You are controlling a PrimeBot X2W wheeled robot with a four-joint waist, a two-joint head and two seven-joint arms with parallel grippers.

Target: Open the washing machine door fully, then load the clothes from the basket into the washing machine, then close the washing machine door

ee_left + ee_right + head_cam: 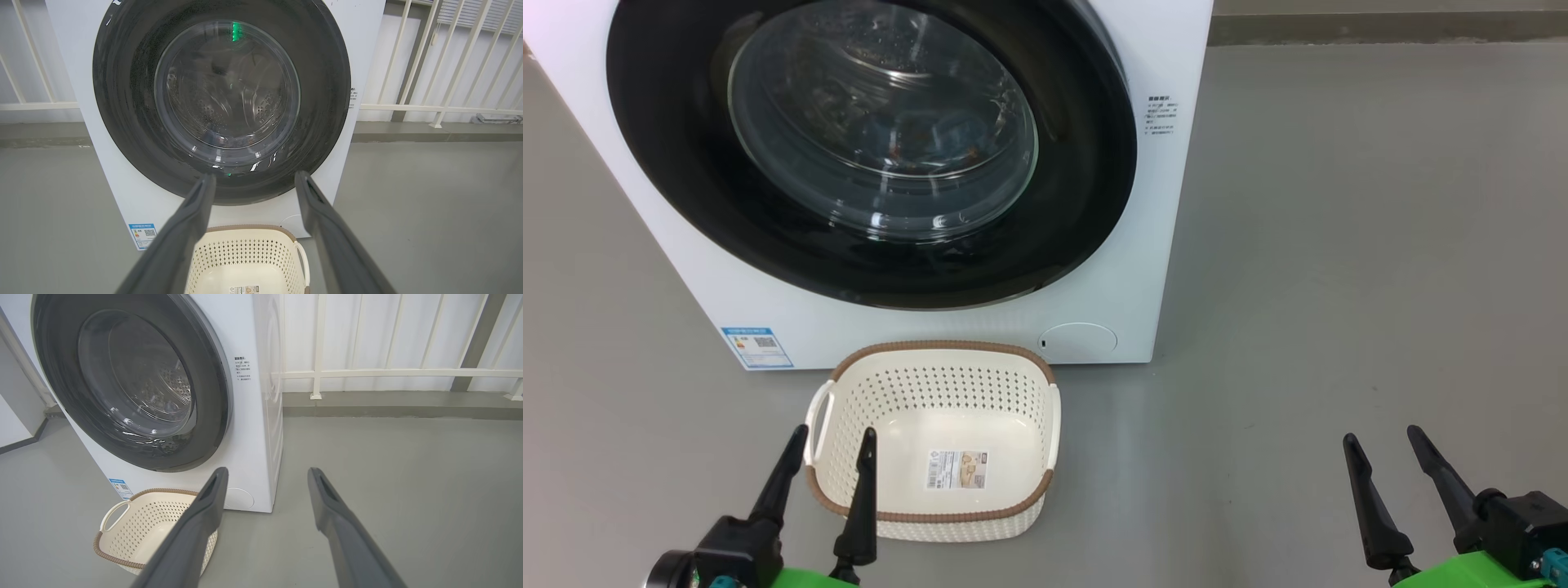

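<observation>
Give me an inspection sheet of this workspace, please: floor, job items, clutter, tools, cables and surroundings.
Surface: grey floor, level.
Job's things: washing machine door shut on the white washing machine; basket before it, holding just its paper label; blue and orange-brown patches behind the glass, likely the clothes.
Clutter: nothing seen.
Tools: left tool open, above the basket's near left corner; right tool open, above floor to the right.
Cables: nothing seen.
Surroundings: white railing behind the machine.
</observation>
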